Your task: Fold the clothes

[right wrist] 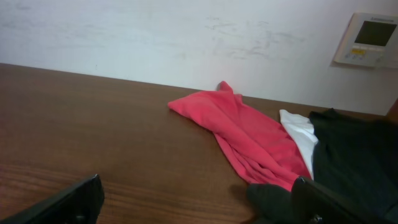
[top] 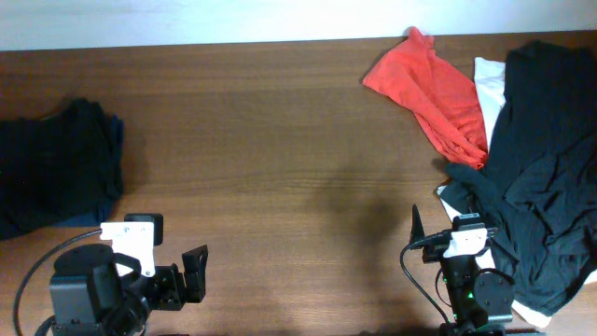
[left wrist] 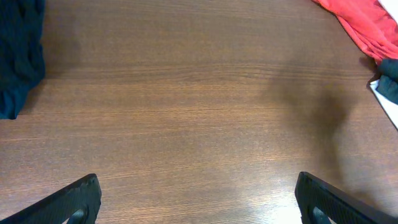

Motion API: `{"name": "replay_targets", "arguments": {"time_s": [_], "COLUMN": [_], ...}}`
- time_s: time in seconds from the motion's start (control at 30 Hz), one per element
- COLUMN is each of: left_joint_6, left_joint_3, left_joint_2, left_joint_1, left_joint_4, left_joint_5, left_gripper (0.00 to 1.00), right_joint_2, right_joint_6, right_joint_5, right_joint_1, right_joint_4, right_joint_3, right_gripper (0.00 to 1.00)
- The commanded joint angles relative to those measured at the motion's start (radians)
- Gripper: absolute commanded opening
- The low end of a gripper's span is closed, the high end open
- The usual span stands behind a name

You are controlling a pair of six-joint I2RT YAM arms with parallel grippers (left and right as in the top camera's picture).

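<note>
A crumpled red garment [top: 431,86] lies at the back right of the table; it also shows in the right wrist view [right wrist: 242,134] and the left wrist view [left wrist: 364,22]. A large black garment [top: 541,159] sprawls along the right side, over a white garment [top: 489,86]. A folded dark pile [top: 51,163] sits at the far left. My left gripper [left wrist: 198,202] is open and empty over bare wood at the front left. My right gripper [right wrist: 199,202] is open and empty at the front right, next to the black garment's edge [right wrist: 270,199].
The wooden table [top: 280,168] runs to a white wall at the back. A wall-mounted control panel [right wrist: 367,40] shows in the right wrist view. Cables hang by both arm bases at the front edge.
</note>
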Motion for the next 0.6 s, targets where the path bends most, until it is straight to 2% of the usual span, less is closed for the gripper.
{"name": "replay_targets", "arguments": {"time_s": [0.0,0.5,0.57], "left_joint_6": [0.005,0.005,0.02], "left_joint_3": [0.0,0.0,0.0], "left_joint_2": [-0.005,-0.005,-0.013], "left_joint_1": [-0.003,-0.003,-0.002], "left_joint_4": [0.002,0.002,-0.003], "left_joint_5": [0.011,0.011,-0.064], "left_gripper": [0.99,0.99,0.99], "right_joint_2": [-0.008,-0.008,-0.008], "right_joint_6": [-0.007,-0.007,-0.007], "right_joint_5": [-0.018,-0.018,-0.018], "right_joint_1": [-0.009,-0.009,-0.009], "right_joint_4": [-0.005,-0.005,-0.005], "right_joint_3": [-0.005,-0.005,-0.005], "right_gripper": [0.99,0.98,0.99]}}
